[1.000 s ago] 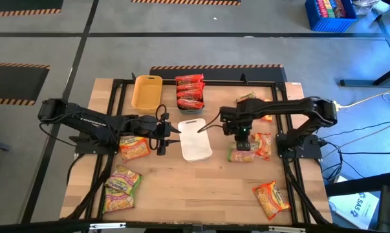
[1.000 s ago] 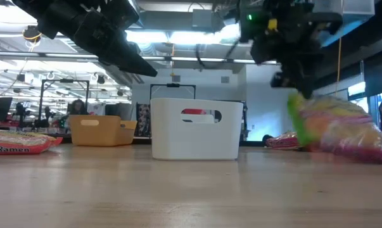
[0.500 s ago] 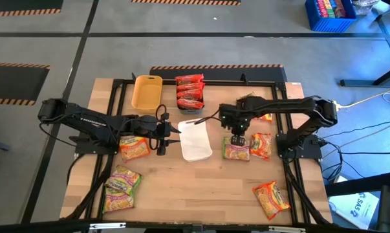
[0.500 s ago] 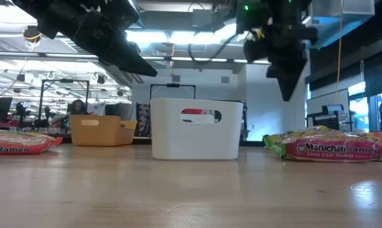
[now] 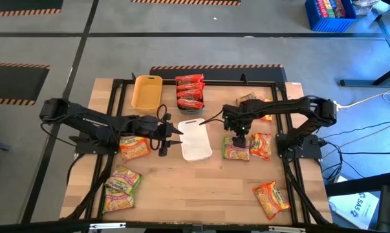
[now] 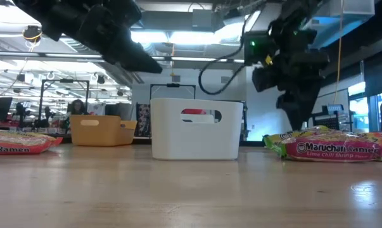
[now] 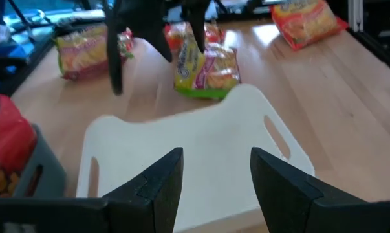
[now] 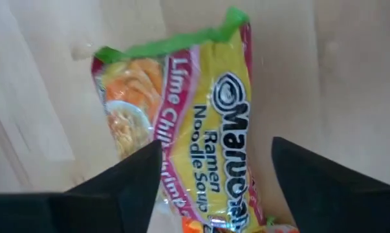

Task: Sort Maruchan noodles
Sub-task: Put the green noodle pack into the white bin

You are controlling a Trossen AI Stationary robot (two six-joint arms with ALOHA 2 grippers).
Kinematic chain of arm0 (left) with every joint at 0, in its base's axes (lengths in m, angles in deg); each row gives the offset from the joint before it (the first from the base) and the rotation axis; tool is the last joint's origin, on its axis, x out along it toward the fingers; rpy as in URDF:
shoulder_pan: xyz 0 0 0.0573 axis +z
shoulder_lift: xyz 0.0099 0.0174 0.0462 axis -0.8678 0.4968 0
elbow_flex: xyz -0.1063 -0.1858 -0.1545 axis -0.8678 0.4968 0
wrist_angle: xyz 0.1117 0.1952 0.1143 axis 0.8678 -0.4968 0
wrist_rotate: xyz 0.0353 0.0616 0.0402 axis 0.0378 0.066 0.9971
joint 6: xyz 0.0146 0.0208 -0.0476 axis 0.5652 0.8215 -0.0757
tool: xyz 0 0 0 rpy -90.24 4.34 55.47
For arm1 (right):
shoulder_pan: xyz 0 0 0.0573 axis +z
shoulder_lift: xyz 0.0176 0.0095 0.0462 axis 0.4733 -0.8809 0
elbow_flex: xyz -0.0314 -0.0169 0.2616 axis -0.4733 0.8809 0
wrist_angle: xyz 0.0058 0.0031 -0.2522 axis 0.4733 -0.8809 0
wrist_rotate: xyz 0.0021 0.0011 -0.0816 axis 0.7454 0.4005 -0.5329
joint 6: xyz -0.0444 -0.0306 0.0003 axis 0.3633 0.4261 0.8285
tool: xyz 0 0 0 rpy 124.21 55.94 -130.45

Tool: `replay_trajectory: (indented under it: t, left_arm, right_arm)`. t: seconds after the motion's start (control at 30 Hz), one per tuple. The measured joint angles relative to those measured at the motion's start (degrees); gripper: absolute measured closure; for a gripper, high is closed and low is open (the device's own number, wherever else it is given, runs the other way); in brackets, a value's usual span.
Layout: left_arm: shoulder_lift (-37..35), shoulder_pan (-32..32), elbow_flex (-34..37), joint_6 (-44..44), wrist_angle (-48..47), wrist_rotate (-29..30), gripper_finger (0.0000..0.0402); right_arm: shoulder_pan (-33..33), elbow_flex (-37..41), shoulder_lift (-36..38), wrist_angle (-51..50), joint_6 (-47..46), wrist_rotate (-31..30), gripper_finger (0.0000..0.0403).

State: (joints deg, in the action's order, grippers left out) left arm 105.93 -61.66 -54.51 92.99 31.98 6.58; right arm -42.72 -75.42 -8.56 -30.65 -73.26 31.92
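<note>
A green-pink Maruchan packet [image 5: 236, 150] lies flat on the table right of the white tray [image 5: 195, 138]; it shows as the green-pink packet [image 8: 182, 123] in the right wrist view and at the right [image 6: 333, 145] in the low view. My right gripper [image 5: 239, 134] stands open close above its far end, pointing down, one finger on each side [image 8: 214, 188]. My left gripper [image 5: 171, 131] hovers open at the white tray's left edge [image 7: 182, 155]. More packets [image 5: 135, 147] lie at the near left [image 5: 120, 188], beside the left arm and at the near right [image 5: 270, 199].
A yellow tray [image 5: 147, 92] and a dark tray of red packets [image 5: 189, 92] stand at the far edge. Orange-yellow packets [image 5: 262, 145] lie by the right arm and farther back [image 5: 256, 103]. A black frame runs around the table [image 5: 117, 97].
The green-pink packet hung tilted from my shut right gripper, one end raised; it has dropped flat onto the table. My right gripper then came down over the packet's far end and opened.
</note>
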Motion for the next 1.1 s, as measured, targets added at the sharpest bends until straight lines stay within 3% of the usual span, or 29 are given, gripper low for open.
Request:
replay_trajectory:
  t: [0.4, 0.63, 0.8, 1.1]
  left_arm:
    - [6.0, 0.0, 0.0, 0.0, 4.8, -0.3, 0.0227]
    - [6.7, 0.1, 0.0, 0.0, 6.6, -1.4, 0.0227]
    - [6.7, 0.1, 0.0, 0.0, 6.7, -1.4, 0.0227]
    - [6.7, 0.0, 0.0, 0.1, 6.7, -1.4, 0.0227]
  right_arm:
    - [-2.4, 12.5, -0.5, 14.8, -3.9, 13.1, 0.0100]
    - [0.0, 13.9, -0.6, 20.4, -6.7, 16.7, 0.0110]
    - [2.3, 13.8, -3.0, 25.9, -8.5, 18.7, 0.0159]
    - [2.5, 13.7, -7.7, 29.9, -7.7, 26.0, 0.0297]
